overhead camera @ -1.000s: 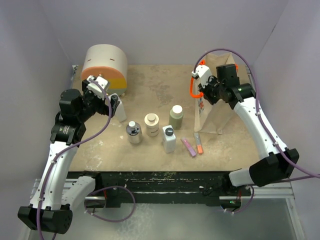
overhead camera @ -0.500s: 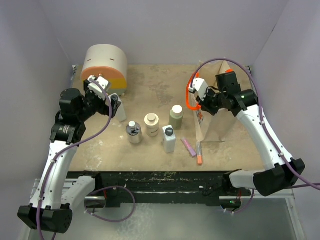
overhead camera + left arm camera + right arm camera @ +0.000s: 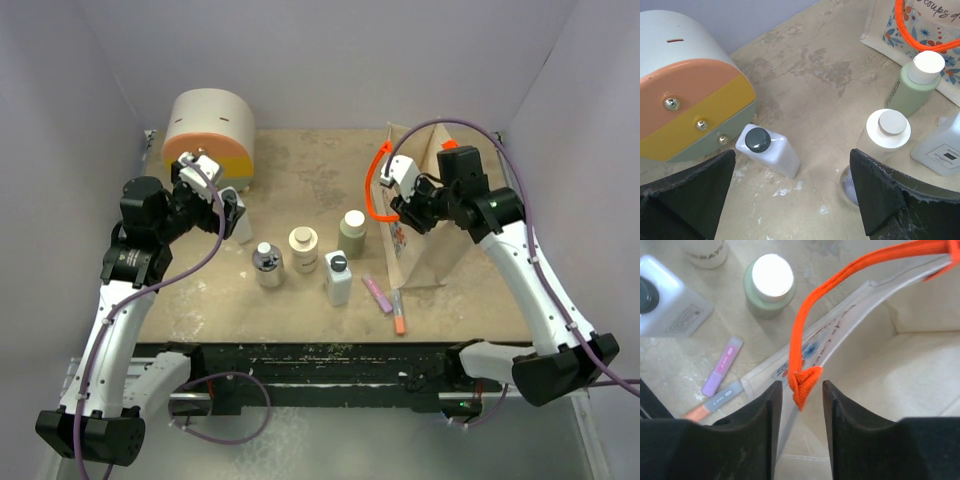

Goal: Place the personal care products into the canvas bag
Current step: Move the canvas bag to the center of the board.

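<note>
Right jaws are opening at the canvas bag's orange handle (image 3: 796,355); left jaws gape apart.

The left arm (image 3: 110,322) and right arm (image 3: 535,280) have white links and bulky black joints. A purple cable (image 3: 218,232) loops along each. The left gripper (image 3: 792,157) has matte black fingers (image 3: 690,195) with frayed, whitish edges. The right gripper (image 3: 801,386) has smooth black fingers (image 3: 757,435).
</note>
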